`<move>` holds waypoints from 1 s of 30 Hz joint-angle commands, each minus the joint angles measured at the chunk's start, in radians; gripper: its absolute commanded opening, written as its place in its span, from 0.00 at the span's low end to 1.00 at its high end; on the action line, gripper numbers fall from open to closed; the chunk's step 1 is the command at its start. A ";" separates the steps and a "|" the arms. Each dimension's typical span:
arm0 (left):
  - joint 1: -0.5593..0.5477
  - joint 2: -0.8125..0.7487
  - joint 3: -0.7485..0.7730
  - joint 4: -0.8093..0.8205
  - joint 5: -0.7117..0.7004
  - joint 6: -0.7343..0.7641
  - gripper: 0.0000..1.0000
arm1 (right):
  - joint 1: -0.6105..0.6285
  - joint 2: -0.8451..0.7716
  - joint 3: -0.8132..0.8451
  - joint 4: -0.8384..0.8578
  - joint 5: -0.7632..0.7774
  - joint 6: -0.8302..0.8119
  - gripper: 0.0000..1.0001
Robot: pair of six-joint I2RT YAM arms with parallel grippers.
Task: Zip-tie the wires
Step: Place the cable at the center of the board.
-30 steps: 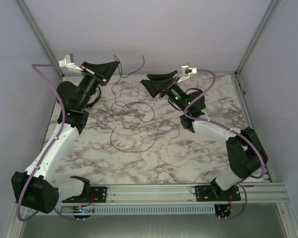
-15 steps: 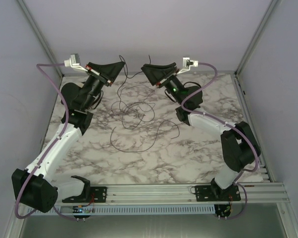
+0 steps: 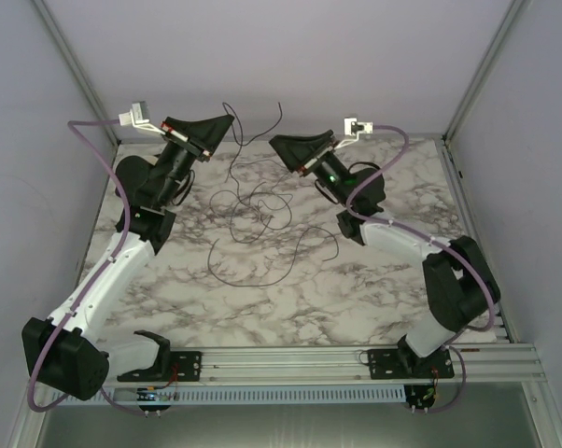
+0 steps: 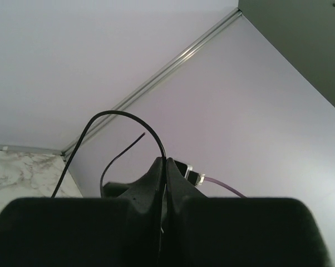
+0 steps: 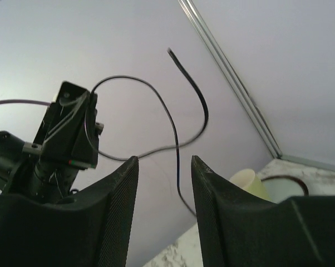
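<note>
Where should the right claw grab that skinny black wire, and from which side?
Grab the wire near its free end, which curves up towards the right gripper. Come in from the right, facing the left gripper, which pinches the wire and holds it up. That bit looks like a single strand up off the table, so it is probably the easiest to pinch.

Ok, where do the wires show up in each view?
Top external: wires tangled mid-table, one strand raised to the left gripper.
Left wrist: wires arch up from bottom centre.
Right wrist: wires curl across upper centre.
Shared landmark: marble table.
</note>
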 commanded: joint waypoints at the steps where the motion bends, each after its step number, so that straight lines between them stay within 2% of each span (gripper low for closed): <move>1: -0.004 -0.019 0.022 0.019 -0.019 0.045 0.00 | -0.006 -0.112 -0.064 -0.062 -0.004 -0.007 0.44; 4: -0.004 -0.022 0.022 0.020 -0.021 0.046 0.00 | -0.007 -0.138 -0.080 -0.107 0.022 -0.051 0.50; 7: -0.004 -0.019 0.019 0.033 -0.011 0.033 0.00 | -0.013 -0.119 -0.031 -0.121 0.016 -0.053 0.62; 9: -0.004 -0.019 0.015 0.040 -0.008 0.024 0.00 | -0.013 -0.098 0.013 -0.140 0.014 -0.053 0.67; 18: -0.005 -0.030 0.005 0.065 0.009 0.009 0.00 | -0.019 0.002 0.135 -0.199 0.030 -0.044 0.68; 20: -0.005 -0.030 -0.003 0.077 0.014 0.000 0.00 | -0.018 0.021 0.153 -0.182 0.025 -0.034 0.63; 23: -0.005 -0.029 -0.020 0.103 0.021 -0.021 0.00 | -0.019 0.051 0.186 -0.176 0.013 -0.039 0.45; 28: -0.006 -0.040 -0.055 0.086 0.012 -0.006 0.00 | -0.030 0.052 0.212 -0.171 -0.010 -0.061 0.01; 30: -0.005 -0.047 -0.077 0.049 -0.013 0.020 0.00 | -0.038 0.027 0.198 -0.182 -0.010 -0.083 0.00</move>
